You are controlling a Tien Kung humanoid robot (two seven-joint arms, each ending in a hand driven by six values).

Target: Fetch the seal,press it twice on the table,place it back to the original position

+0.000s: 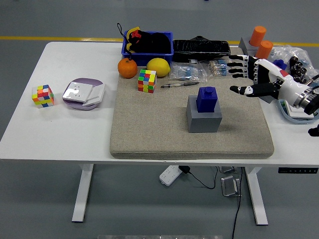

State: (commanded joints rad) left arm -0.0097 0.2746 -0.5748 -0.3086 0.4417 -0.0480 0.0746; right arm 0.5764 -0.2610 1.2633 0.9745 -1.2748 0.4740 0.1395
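- Right now the right hand (249, 74) hangs above the right side of the beige mat (149, 137), fingers spread and holding nothing, palm turned toward the middle of the table
- The blue seal (206, 98) sits upright on top of its grey base block (203, 119) near the middle of the mat, apart from the hand and to its left; nothing touches it
- That perch looks deliberate: raised on the block, the seal's knob stands clear of the mat, so fingers can close around it from the side
- The hand's spread pose suits an approach, so I judge the fetch has not yet been made
- Bare mat lies in front of and left of the block, a likely spot for the two presses
- Other things keep to the edges: a Rubik's cube (147, 80), an orange (127, 68), a lemon (158, 66) and a pen (178, 84) along the far side of the mat
- No left arm shows anywhere in the head view
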